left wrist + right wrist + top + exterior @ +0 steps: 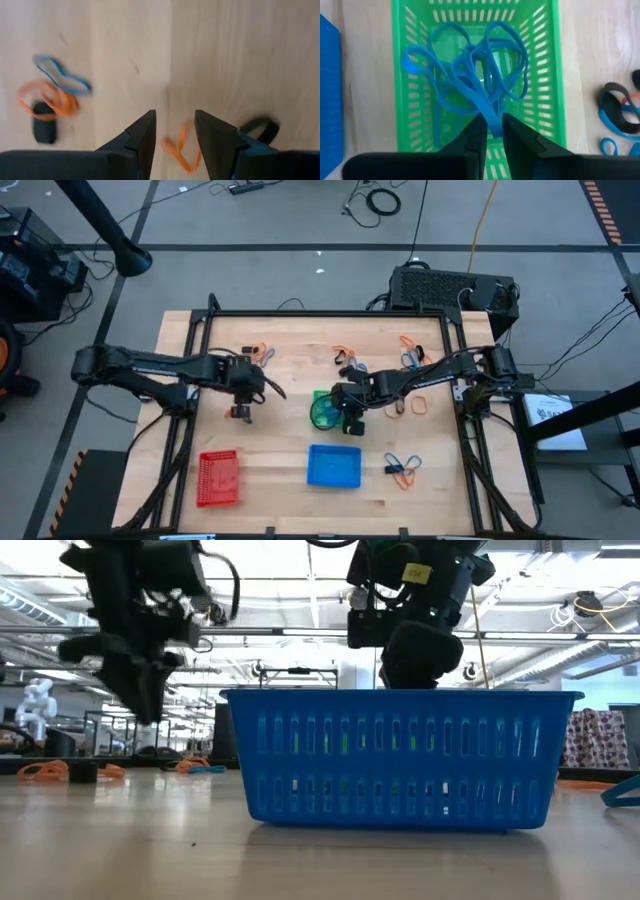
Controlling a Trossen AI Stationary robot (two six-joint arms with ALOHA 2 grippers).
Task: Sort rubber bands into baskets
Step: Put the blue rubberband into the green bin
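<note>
From the high view we see the right end effector (349,418) over the green basket (322,411) at centre frame, and the left end effector (240,406) left of centre above the tabletop (280,450). In the left wrist view its fingers stand apart around an orange rubber band (180,150), not gripping. In the right wrist view narrow fingers pinch a blue rubber band (490,117); we judge it could cling and lift out on release

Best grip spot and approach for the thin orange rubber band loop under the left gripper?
Probably straight down from above: the thin orange rubber band loop lies flat on the wooden table, between the open left gripper's fingers. Pinch its doubled strands mid-loop, closing across them.
</note>
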